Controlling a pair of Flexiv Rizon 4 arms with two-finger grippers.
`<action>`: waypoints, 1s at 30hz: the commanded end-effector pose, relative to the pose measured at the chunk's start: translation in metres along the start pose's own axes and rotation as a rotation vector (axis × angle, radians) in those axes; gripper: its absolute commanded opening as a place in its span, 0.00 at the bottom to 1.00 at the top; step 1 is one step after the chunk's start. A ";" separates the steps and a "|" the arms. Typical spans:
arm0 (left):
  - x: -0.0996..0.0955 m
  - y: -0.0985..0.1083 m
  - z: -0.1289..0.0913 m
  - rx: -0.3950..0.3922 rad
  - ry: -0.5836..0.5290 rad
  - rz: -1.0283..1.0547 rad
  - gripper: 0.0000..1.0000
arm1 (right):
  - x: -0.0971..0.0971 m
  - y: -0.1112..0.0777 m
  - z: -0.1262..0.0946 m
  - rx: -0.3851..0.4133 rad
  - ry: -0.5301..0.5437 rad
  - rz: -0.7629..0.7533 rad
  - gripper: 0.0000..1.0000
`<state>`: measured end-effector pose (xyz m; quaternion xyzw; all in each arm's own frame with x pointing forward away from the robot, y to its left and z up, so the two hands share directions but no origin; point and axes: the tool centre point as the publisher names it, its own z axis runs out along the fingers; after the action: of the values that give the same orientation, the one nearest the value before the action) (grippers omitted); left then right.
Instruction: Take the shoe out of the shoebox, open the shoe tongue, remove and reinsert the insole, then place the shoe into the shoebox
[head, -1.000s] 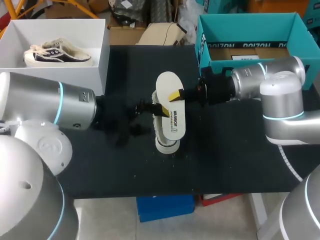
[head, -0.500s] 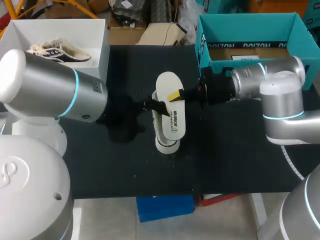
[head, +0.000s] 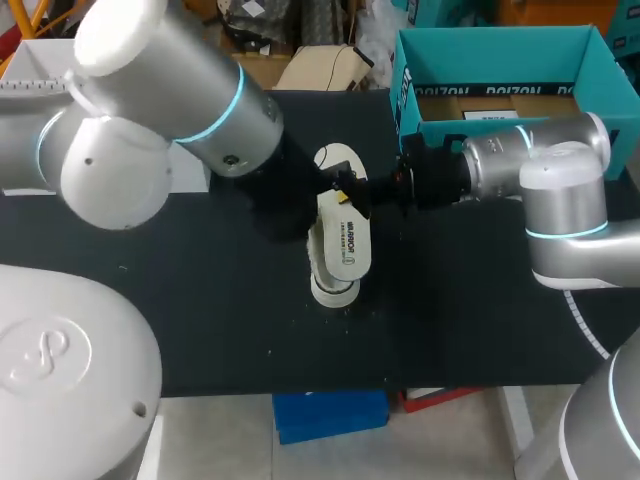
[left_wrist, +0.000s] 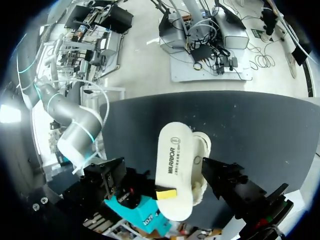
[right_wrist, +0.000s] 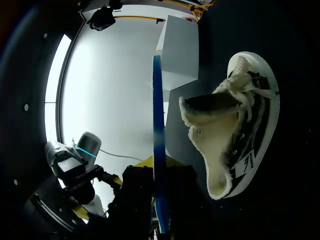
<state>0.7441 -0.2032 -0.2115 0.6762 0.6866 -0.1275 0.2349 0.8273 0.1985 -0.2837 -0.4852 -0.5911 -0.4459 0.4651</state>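
1. At the middle of the table (head: 480, 330), well off every edge, the shoe (head: 332, 290) stands on its sole, with the insole (head: 345, 240) held above it
2. The right gripper (head: 352, 190) is clamped on the insole; the left gripper (left_wrist: 167, 179) straddles it, fingers apart, touching nothing
3. The insole looks light and floppy, so pinch it near the heel. The shoe looks soft and fleecy, so grasp it by the collar

Black table top (head: 480, 300) and its load
A shoe (head: 332, 290) lay near the middle of the table. A white box (right_wrist: 180, 50) and a teal box (head: 405, 95) stood at its far corners.
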 end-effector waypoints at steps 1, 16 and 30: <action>-0.005 -0.003 -0.002 -0.019 0.536 -0.002 1.00 | 0.000 0.000 0.001 -0.001 -0.001 0.000 0.00; -0.003 -0.004 0.010 0.002 0.471 0.037 1.00 | 0.000 0.000 0.001 -0.001 -0.001 0.000 0.00; -0.007 0.005 0.016 0.029 0.420 0.073 1.00 | 0.000 0.000 0.001 -0.001 -0.001 0.000 0.00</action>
<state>0.7478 -0.2159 -0.2204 0.7134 0.6957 0.0163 0.0819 0.8270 0.1981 -0.2836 -0.4853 -0.5913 -0.4457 0.4649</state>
